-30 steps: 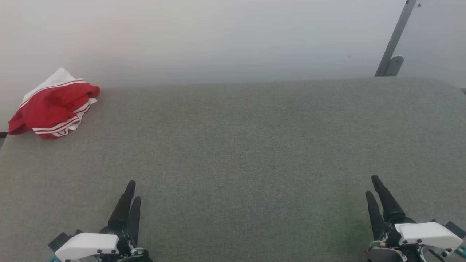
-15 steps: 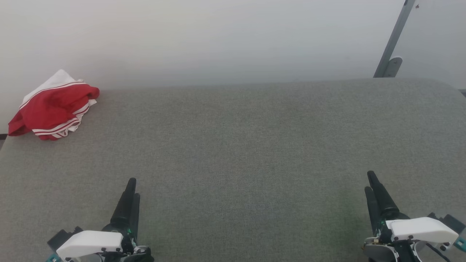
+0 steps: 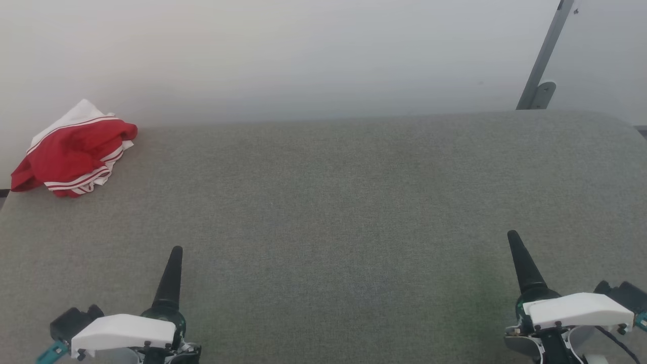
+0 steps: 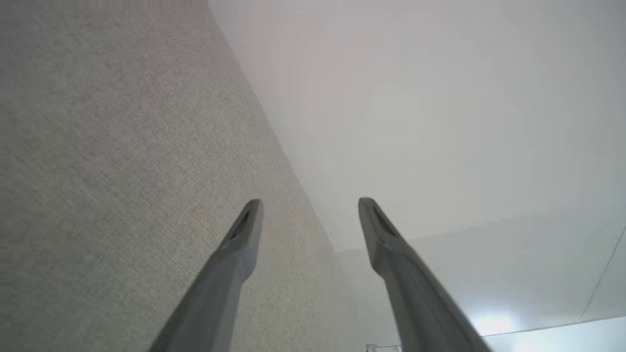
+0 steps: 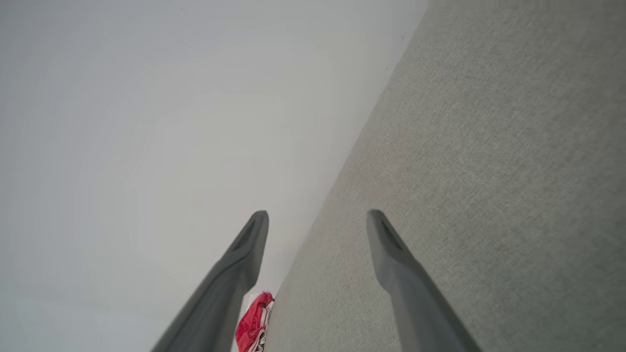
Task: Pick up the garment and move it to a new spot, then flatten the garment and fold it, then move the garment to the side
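Garment (image 3: 73,154) bunched far-left, well ahead of left claw (image 4: 308,205); right claw (image 5: 318,215) farther; both spread wide, empty.

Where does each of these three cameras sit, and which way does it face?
Head view: on the head, facing forward and down at the grey woven fabric surface; left tool and right tool at bottom corners.
Left wrist view: on the left wrist, looking along its two dark fingers toward the pale wall.
Right wrist view: on the right wrist, along its fingers.
Head and right wrist views share the crumpled red shirt with white striped trim.
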`<state>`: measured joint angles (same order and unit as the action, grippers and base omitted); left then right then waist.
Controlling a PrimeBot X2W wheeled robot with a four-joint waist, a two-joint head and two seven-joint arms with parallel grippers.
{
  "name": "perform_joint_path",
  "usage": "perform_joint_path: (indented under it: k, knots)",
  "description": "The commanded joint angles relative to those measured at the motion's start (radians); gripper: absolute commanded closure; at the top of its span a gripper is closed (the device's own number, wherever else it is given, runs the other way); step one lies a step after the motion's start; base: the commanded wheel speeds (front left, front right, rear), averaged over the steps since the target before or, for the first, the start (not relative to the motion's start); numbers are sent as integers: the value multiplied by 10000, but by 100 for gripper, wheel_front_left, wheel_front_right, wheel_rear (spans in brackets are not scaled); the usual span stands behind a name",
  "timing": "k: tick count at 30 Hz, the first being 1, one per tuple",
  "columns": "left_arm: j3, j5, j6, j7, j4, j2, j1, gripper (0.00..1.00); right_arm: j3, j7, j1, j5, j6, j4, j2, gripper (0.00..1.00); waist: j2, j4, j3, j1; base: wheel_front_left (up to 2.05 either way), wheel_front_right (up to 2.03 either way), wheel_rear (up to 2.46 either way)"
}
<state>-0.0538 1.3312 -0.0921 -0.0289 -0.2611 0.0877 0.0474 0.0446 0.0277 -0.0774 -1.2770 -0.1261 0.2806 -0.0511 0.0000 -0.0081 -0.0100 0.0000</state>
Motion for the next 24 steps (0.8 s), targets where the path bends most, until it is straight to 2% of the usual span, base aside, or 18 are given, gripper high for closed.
perform_joint_path:
  k: [1,11,24]
  knots:
    - [-13,-565,61,-116,173,118,233,0,25,141,-272,473,-31,-97,-79,0,0,-1,-9,0,0,0,0]
    - [-38,-2722,216,-464,233,319,191,0,-113,464,-379,2356,-37,94,-276,0,0,-18,-62,0,0,0,0]
    - [-245,-4723,19,-873,187,405,179,0,-166,773,-488,4422,-40,252,-389,0,0,-79,-106,0,0,0,0]
